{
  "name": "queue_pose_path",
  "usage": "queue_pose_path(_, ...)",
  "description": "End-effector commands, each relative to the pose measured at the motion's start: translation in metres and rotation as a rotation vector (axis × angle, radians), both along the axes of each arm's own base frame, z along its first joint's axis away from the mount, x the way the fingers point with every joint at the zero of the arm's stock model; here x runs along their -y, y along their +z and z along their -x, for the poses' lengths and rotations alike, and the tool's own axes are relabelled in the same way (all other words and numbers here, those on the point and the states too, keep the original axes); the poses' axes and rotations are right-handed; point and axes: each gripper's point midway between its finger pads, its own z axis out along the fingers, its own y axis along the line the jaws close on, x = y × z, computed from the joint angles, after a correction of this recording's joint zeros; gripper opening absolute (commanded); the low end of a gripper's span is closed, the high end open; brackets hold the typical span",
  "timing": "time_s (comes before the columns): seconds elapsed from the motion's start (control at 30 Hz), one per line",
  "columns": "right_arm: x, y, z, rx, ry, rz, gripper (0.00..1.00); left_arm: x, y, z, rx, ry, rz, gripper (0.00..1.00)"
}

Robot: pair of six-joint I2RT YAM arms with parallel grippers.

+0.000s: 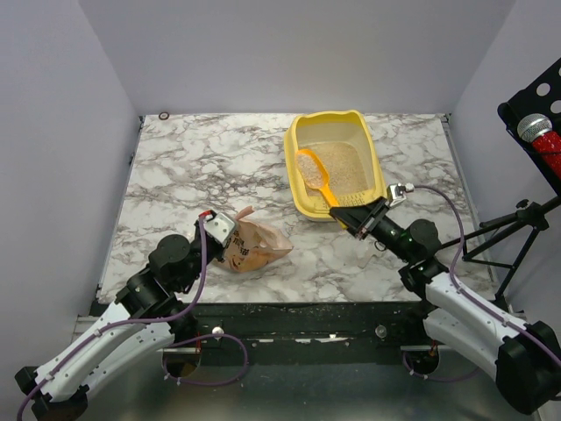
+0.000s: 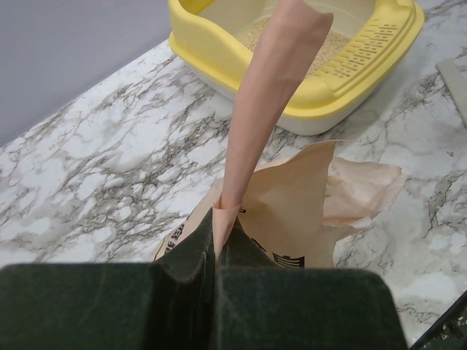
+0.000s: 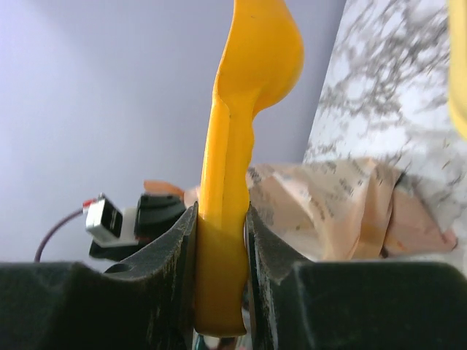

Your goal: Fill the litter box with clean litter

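The yellow litter box (image 1: 375, 158) stands at the back right of the table, and a thin layer of beige clean litter (image 1: 346, 167) covers its floor. An orange scoop (image 1: 313, 175) reaches over the box's near rim, its bowl above the litter. My right gripper (image 1: 346, 215) is shut on the scoop's handle (image 3: 222, 240). My left gripper (image 1: 226, 239) is shut on a pinched fold (image 2: 252, 138) of the pinkish-tan litter bag (image 1: 256, 248), which is upright. In the left wrist view the litter box (image 2: 306, 98) and the litter (image 2: 332, 42) lie beyond the bag (image 2: 299, 211).
A black stand with a red-and-silver microphone (image 1: 539, 132) sits off the table's right side. Grey walls enclose the marble table (image 1: 202, 167) on three sides. A small ring (image 1: 164, 115) lies at the back left corner.
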Motion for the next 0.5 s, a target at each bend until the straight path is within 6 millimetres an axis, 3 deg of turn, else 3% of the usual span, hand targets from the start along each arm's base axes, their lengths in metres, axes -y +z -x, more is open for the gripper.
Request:
queue_pose_path(0.0,0.029,0.038,-0.043,0.086,-0.223,-0.088,0.00,0.005,0.038,0.003,0.086,-0.026,0.108,0.00)
queue_pose_path(0.17,0.054,0.023,-0.083,0.035,-0.360,-0.029,0.00,0.003,0.039,0.002,0.086,-0.017,0.113,0.00)
queue_pose_path(0.3,0.057,0.009,-0.109,-0.020,-0.382,0.089,0.00,0.005,0.038,0.003,0.082,-0.023,0.112,0.00)
queue_pose_path(0.47,0.062,-0.036,-0.133,-0.154,-0.402,0.374,0.00,0.003,0.040,0.002,0.079,-0.013,0.113,0.00)
